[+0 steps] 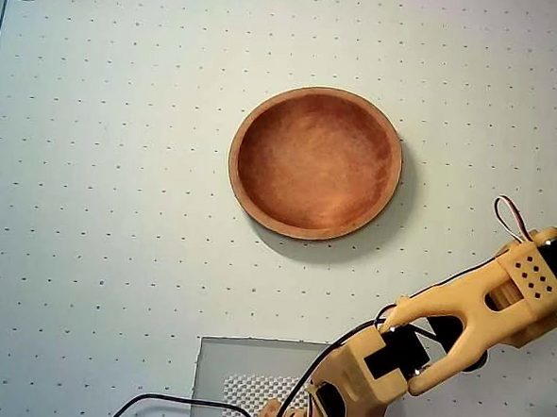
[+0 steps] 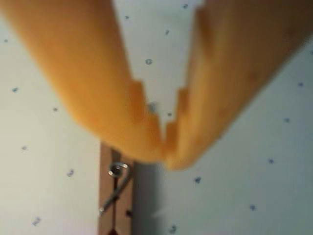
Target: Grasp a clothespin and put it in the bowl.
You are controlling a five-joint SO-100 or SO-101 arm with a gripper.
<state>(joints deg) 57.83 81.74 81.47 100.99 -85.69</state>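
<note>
hand (image 2: pixel 164 147): fingertips meet, we see nothing between them | clothespin (image 2: pixel 115 196): flat on tabletop (image 1: pixel 89 206) just below the tips in wrist view, hidden overhead | bowl (image 1: pixel 315 163): empty, centre, far-left of arm (image 1: pixel 461 324)

Overhead looks straight down; wrist camera is well above the mat (image 2: pixel 49 98).
</note>
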